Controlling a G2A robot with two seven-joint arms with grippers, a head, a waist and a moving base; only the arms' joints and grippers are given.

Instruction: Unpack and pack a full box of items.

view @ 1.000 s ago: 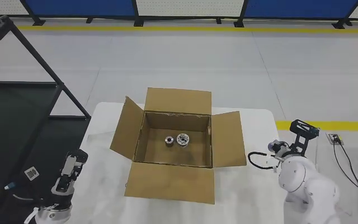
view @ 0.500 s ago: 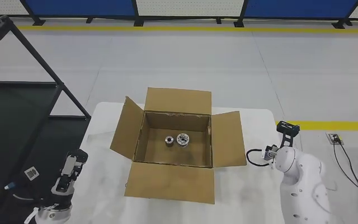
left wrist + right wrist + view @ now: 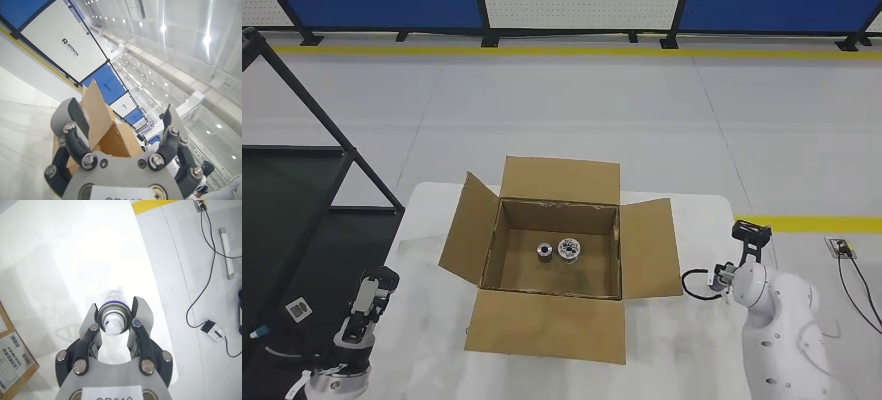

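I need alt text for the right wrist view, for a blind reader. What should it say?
The right gripper holds a spray can between its fingers, cap toward the camera, over a white table. A corner of a cardboard box shows nearby; a black cable lies on the floor.
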